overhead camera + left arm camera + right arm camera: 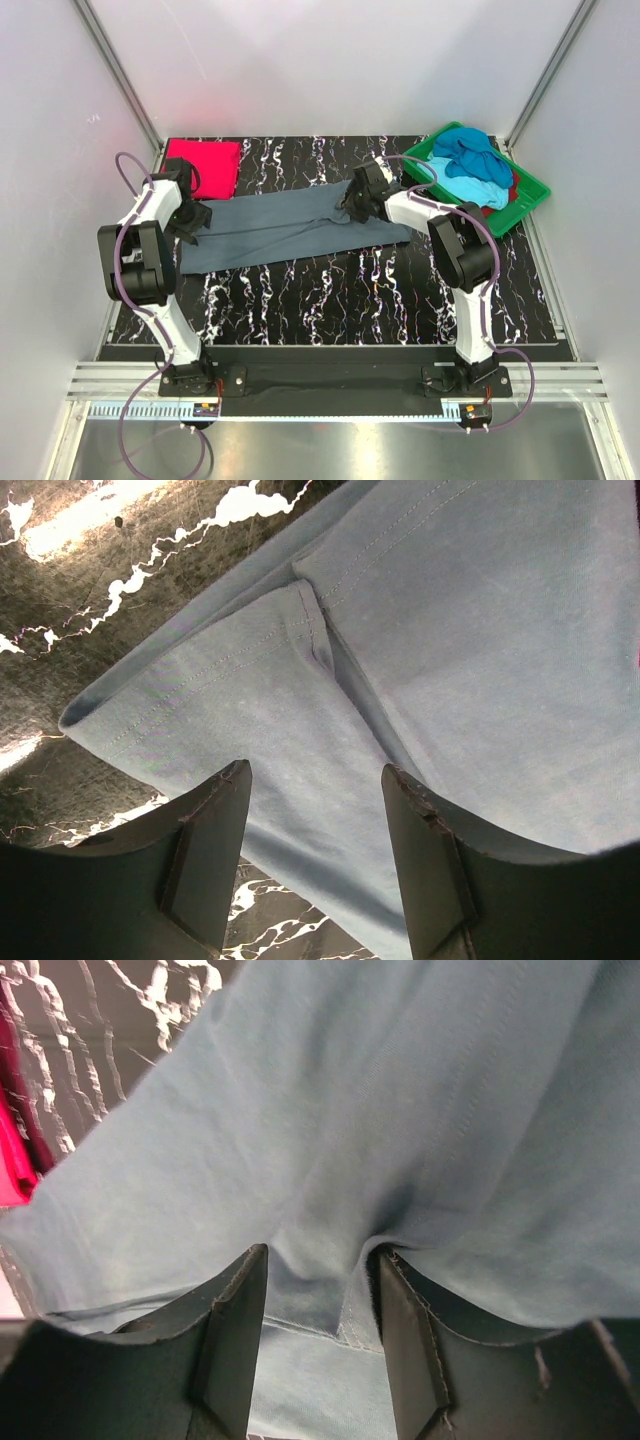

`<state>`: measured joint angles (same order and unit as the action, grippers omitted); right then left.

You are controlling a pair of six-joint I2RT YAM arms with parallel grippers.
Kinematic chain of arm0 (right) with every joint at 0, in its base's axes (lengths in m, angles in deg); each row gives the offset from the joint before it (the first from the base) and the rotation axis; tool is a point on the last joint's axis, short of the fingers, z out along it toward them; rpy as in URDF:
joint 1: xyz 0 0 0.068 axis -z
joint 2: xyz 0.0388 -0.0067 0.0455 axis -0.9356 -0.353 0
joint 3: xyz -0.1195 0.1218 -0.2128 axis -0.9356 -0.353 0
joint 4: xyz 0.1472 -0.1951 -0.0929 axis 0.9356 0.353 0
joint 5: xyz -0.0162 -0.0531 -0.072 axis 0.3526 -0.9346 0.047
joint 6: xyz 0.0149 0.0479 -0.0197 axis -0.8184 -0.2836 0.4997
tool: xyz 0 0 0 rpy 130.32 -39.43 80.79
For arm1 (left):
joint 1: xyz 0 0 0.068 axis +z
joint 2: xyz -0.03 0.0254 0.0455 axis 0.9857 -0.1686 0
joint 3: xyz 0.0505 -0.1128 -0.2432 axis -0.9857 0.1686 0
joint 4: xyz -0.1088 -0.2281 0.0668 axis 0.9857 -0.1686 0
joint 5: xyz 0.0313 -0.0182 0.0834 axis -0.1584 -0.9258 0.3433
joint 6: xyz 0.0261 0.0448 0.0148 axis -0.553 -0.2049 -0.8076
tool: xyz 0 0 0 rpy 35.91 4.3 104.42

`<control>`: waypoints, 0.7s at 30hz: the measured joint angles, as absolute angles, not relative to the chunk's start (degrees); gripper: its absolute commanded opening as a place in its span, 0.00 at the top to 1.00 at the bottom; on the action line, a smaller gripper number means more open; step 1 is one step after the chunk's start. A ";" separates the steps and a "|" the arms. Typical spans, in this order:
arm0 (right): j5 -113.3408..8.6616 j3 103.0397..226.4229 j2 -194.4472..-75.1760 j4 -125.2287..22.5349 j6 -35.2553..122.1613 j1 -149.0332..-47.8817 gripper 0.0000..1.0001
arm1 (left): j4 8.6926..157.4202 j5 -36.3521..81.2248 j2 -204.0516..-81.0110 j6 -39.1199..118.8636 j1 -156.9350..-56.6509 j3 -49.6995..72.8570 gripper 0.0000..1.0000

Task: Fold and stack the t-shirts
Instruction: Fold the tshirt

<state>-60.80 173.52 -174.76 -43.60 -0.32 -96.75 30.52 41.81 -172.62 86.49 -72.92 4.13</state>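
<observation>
A slate grey-blue t-shirt (pixel 290 230) lies as a long folded strip across the black marbled table (pixel 330 300). My left gripper (pixel 192 222) is over its left end. In the left wrist view it (pixel 315 770) is open, with the shirt's (pixel 480 630) sleeve and hem under the fingers. My right gripper (pixel 350 205) is at the strip's far edge, right of the middle. In the right wrist view it (pixel 320 1250) is open and pressed into the shirt (pixel 350 1090), with a pucker of cloth between the fingers. A folded red-pink t-shirt (pixel 205 165) lies at the back left.
A green tray (pixel 527 177) at the back right holds a heap of a blue shirt (pixel 465 145), a turquoise shirt (pixel 478 188) and a red one (pixel 514 186). White walls close in the table. The red-pink shirt's edge shows in the right wrist view (pixel 12 1150).
</observation>
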 measured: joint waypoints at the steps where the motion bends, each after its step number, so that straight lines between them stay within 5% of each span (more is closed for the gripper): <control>1: -60.80 173.00 -174.65 -43.69 -0.52 -96.77 0.47 | 30.56 41.77 -172.62 86.49 -72.92 4.13 0.40; 5: -60.47 171.95 -174.61 -43.12 -0.45 -96.79 0.54 | 30.91 41.16 -172.62 86.46 -72.92 4.13 0.41; 14: -60.84 165.65 -166.61 -38.45 -0.32 -96.86 0.49 | 31.65 39.89 -172.55 84.54 -73.07 4.16 0.41; 18: -60.76 165.32 -162.31 -36.63 1.43 -96.88 0.65 | 35.24 37.99 -171.94 80.56 -74.40 4.31 0.40; 21: -59.58 168.78 -162.98 -36.15 3.75 -96.86 0.87 | 37.91 35.65 -171.77 78.68 -75.63 4.40 0.39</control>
